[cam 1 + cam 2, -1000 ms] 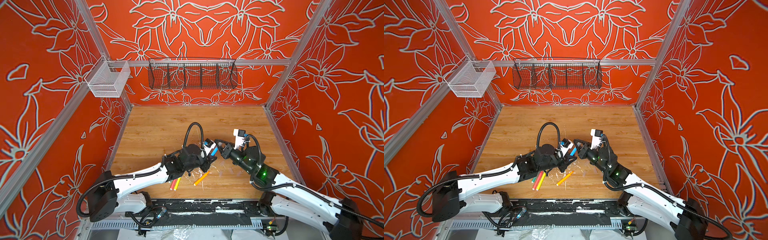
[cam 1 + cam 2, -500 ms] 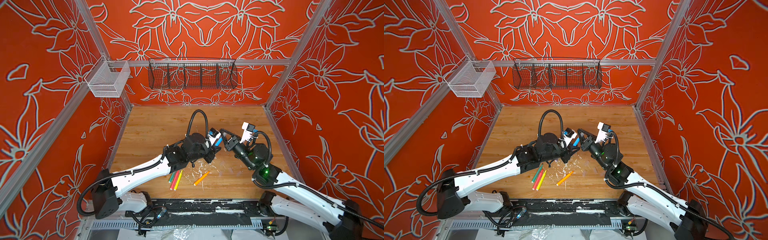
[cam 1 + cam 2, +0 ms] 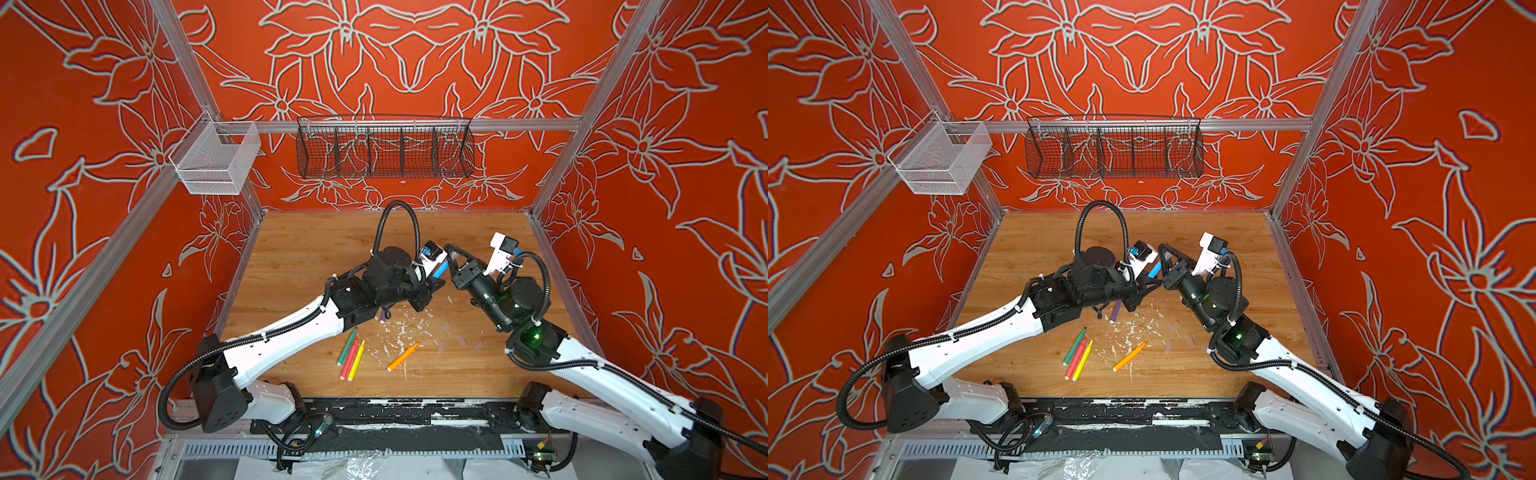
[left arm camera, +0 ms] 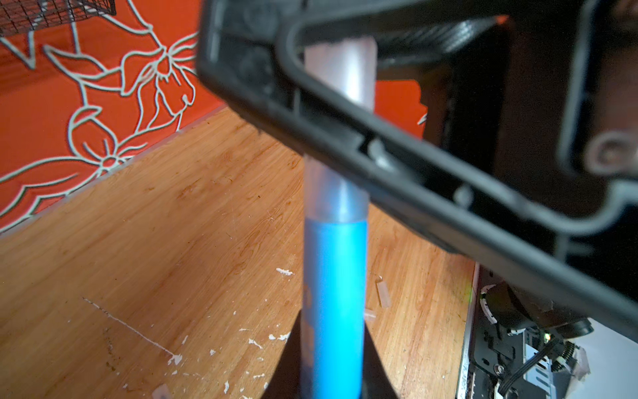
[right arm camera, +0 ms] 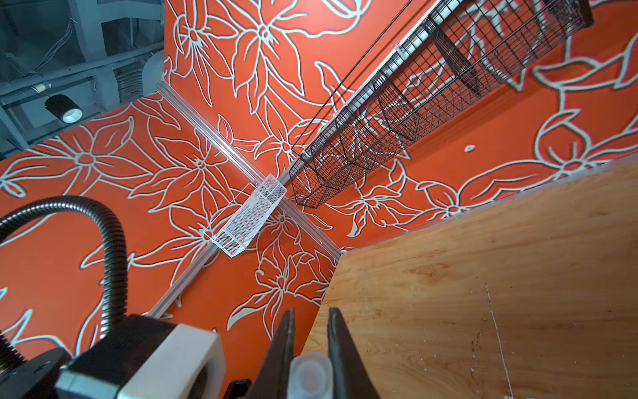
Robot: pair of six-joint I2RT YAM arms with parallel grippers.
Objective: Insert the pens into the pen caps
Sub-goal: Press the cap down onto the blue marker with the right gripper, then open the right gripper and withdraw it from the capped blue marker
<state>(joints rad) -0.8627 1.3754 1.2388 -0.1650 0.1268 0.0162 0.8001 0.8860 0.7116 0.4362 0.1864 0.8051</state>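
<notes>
My left gripper (image 3: 434, 286) is clamped on the blue pen (image 4: 333, 293) barrel, right gripper (image 3: 451, 257) pinches the clear cap (image 5: 310, 376); light slick plastic, so I'd hold mid-body

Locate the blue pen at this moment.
In both top views the blue pen is held above the middle of the wooden table: the left gripper grips its barrel, and its tip sits inside the clear pen cap pinched by the right gripper.

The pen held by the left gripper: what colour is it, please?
The pen is blue; see the left wrist view.
</notes>
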